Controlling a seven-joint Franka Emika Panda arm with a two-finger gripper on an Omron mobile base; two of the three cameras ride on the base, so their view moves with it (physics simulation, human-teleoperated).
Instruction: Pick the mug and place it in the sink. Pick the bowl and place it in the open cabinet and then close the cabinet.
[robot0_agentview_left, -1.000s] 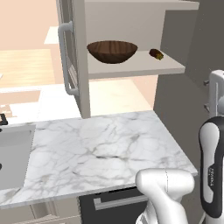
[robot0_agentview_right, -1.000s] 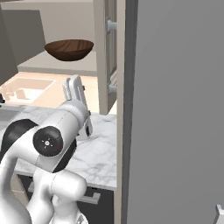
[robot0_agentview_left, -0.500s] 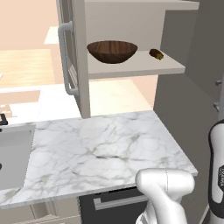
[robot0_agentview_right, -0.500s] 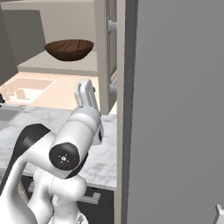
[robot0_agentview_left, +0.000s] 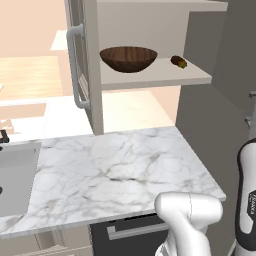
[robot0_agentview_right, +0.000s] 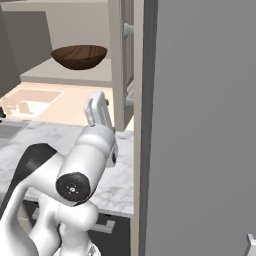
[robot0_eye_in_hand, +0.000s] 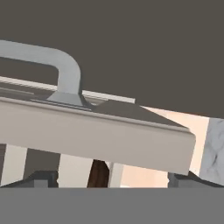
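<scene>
The dark-brown wooden bowl (robot0_agentview_left: 128, 58) (robot0_agentview_right: 79, 56) rests upright on the inner shelf of the open cabinet (robot0_agentview_left: 155, 77), and a sliver of the bowl (robot0_eye_in_hand: 99, 173) shows in the hand view. The cabinet's beige door (robot0_agentview_left: 82, 75) stands open at the left, with its silver bar handle (robot0_agentview_left: 75, 65). In the hand view my gripper (robot0_eye_in_hand: 114, 180) is open and holds nothing. It sits close below a beige door edge (robot0_eye_in_hand: 96, 140) with a silver handle (robot0_eye_in_hand: 65, 70). The grey sink (robot0_agentview_left: 15, 175) lies at the counter's left end. The mug is out of view.
A tiny dark-brown lump (robot0_agentview_left: 178, 61) lies on the shelf, right of the bowl. The white marble counter (robot0_agentview_left: 115, 175) spreads below the cabinet. A tall grey panel (robot0_agentview_right: 200, 125) stands at the right. A dark drawer front (robot0_agentview_left: 130, 230) sits under the counter.
My arm has swung: its elbow has dropped and shifted right in the right base view, and the forearm has slid toward the right edge of the left base view. The bowl has stayed put.
</scene>
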